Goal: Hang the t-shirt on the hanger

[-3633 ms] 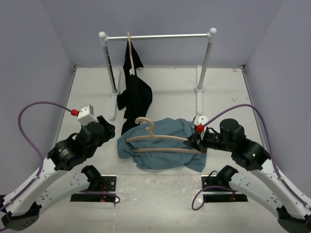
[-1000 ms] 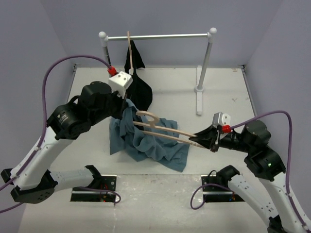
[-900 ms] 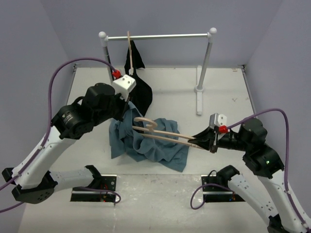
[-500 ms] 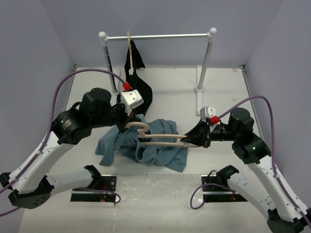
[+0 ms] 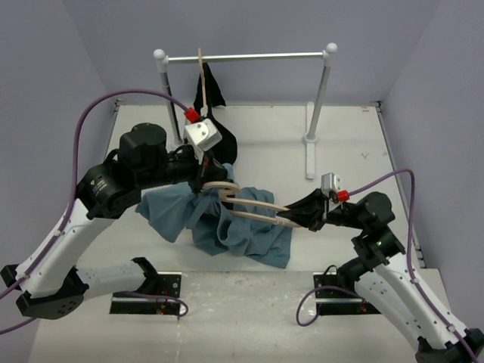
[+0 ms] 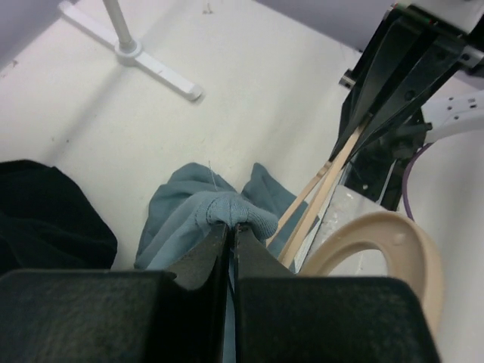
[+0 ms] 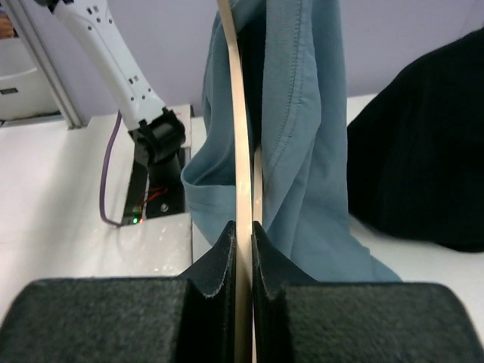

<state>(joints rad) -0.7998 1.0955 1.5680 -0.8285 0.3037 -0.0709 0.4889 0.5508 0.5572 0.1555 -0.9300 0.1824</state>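
Crumpled blue-grey t-shirt (image 5: 227,231) bunched against a curved wooden hanger (image 5: 253,206).
Left gripper (image 6: 231,227) pinches a soft cloth fold; right gripper (image 7: 243,227) clamps the hanger's thin arm.

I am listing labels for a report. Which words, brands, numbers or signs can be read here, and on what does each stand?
None can be read.
The t-shirt and the hanger show no lettering.
A dark mark on the white box at the right wrist view's left edge is too blurred.
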